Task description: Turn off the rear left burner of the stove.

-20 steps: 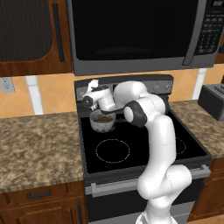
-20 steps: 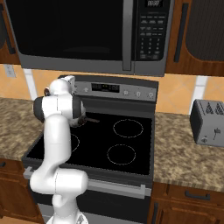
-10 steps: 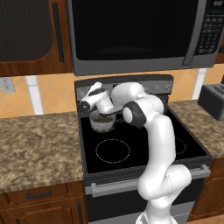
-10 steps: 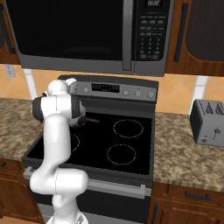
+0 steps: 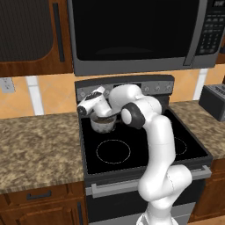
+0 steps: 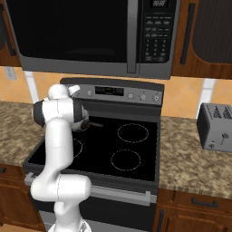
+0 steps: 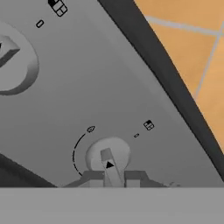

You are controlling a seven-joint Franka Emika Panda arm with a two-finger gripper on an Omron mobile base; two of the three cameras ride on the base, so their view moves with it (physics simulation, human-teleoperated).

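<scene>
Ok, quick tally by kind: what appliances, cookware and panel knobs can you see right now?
Stove: 1
Microwave: 1
Toaster: 1
Saucepan: 1
Knobs in the hand view: 2
Gripper, at the nearer knob: 1
Total: 7

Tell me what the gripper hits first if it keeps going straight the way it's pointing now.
Most likely the round knob on the stove's grey back panel. In the hand view the knob's raised grip bar sits dead centre between the fingertips, very close. Whether the pads already touch it can't be told.
</scene>
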